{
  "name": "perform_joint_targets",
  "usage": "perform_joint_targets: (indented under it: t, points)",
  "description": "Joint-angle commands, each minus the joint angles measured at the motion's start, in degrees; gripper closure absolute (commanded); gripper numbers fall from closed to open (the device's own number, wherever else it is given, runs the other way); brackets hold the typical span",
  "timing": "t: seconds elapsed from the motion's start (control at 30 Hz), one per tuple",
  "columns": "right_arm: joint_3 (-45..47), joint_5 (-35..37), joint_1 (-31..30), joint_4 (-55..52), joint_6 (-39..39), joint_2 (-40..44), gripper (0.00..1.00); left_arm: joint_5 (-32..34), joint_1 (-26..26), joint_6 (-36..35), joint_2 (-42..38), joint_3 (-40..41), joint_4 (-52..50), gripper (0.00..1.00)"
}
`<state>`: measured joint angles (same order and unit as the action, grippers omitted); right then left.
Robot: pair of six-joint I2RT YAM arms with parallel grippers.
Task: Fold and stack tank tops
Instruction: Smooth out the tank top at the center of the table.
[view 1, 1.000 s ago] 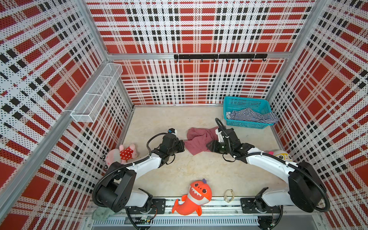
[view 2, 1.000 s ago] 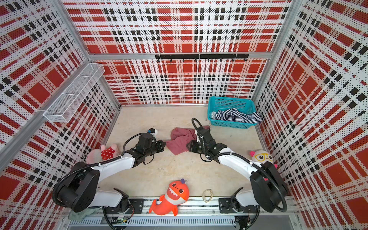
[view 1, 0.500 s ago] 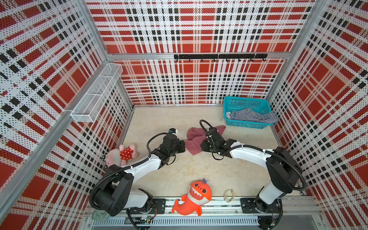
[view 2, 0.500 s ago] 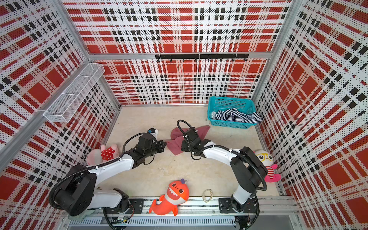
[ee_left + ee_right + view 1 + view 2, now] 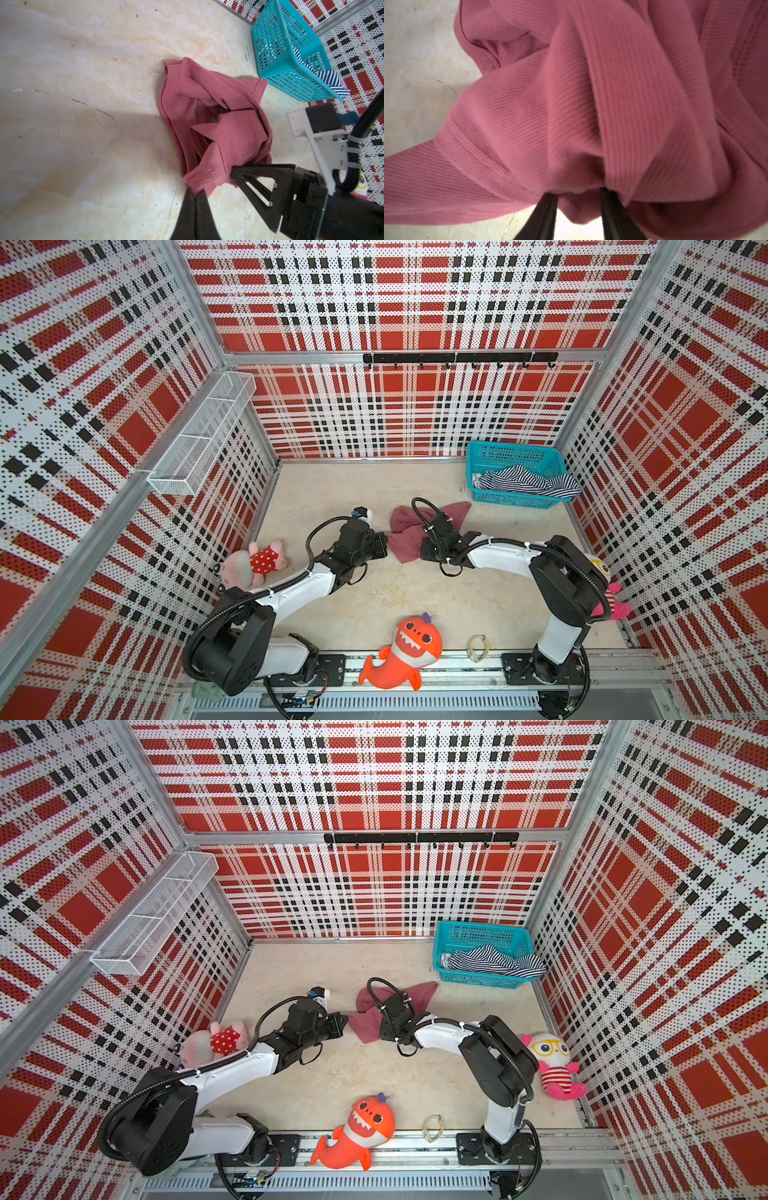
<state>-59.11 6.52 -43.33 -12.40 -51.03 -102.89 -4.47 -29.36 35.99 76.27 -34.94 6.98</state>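
The rose tank top [image 5: 405,531] [image 5: 368,1025] lies crumpled on the beige floor between my two arms. My left gripper [image 5: 195,190] [image 5: 384,545] is shut on a hemmed corner of it at its left edge. My right gripper [image 5: 578,193] [image 5: 424,551] sits low over the near right part of the top [image 5: 612,83]. Its jaws stand apart with a fold of the cloth between them, and the cloth covers the fingertips. The striped tank top [image 5: 523,483] [image 5: 330,80] lies bunched in the teal basket [image 5: 515,501] at the back right, one end hanging over the rim.
An orange shark plush [image 5: 409,649] and a small ring [image 5: 478,649] lie by the front rail. A pink plush in a dotted dress [image 5: 259,562] sits at the left wall, a white plush with glasses [image 5: 550,1065] at the right. A wire shelf [image 5: 203,443] hangs left.
My right arm has swung left and folded at the elbow, bringing its gripper over the rose top, which has bunched and shifted. The left gripper has kept its grip and place.
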Motion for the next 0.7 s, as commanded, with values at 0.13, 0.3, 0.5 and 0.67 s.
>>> perform_joint_targets:
  t: [0.13, 0.3, 0.5, 0.67]
  points:
    - [-1.6, 3.0, -0.1, -0.9, -0.7, -0.8, 0.93, 0.6, -0.4, -0.3, -1.7, 0.3, -0.3, 1.0]
    - [-0.2, 3.8, 0.4, -3.7, 0.8, 5.5, 1.0, 1.2, 0.2, -1.3, -1.7, 0.2, -0.9, 1.0]
    - [5.4, -1.3, 5.5, -4.2, 1.7, 16.9, 1.0, 3.6, 2.0, -4.7, -1.6, -1.9, -4.1, 1.0]
    - [7.7, -2.0, 10.3, -8.0, 3.4, 23.9, 1.0, 4.7, 2.5, -7.6, -1.7, -3.9, -6.3, 1.0]
